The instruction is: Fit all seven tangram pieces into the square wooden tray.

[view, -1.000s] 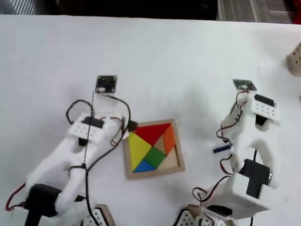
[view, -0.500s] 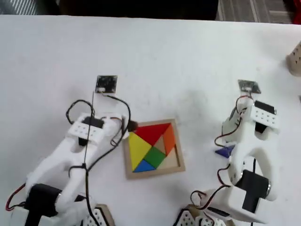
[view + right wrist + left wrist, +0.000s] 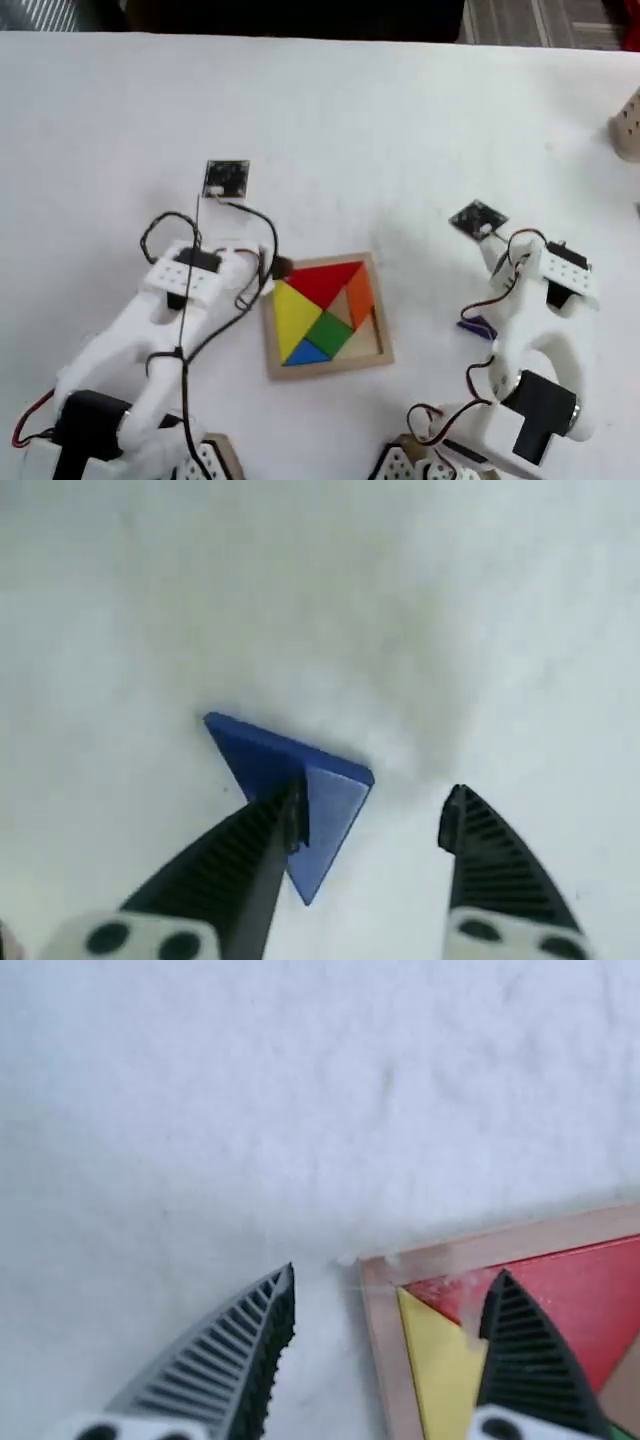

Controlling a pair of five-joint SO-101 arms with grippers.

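Where the square wooden tray (image 3: 330, 365) lies on the white table (image 3: 400, 130), between the two arms and turned slightly askew, its raised rim frames a partly filled square; a red triangle (image 3: 325, 282) fills the far side, a yellow triangle (image 3: 292, 318) lies along the left rim, a green piece (image 3: 330, 333) sits in the middle, an orange piece (image 3: 360, 295) lies toward the right rim, and a small blue piece (image 3: 306, 352) sits at the near edge; the pale area in the near right part may be bare floor or a wood-coloured piece, which cannot be told.

The left gripper (image 3: 395, 1275) stands spread open and grips nothing; it straddles the tray's far left corner, one finger over the table outside the rim, the other over the seam between red and yellow.

A blue triangle (image 3: 265, 748) lies flat on the table well to the right of the tray, with white surface between them; the right gripper (image 3: 375, 795) hangs over it, jaws wide apart and clamping nothing, one finger overlapping the triangle, the other over bare table beside it.
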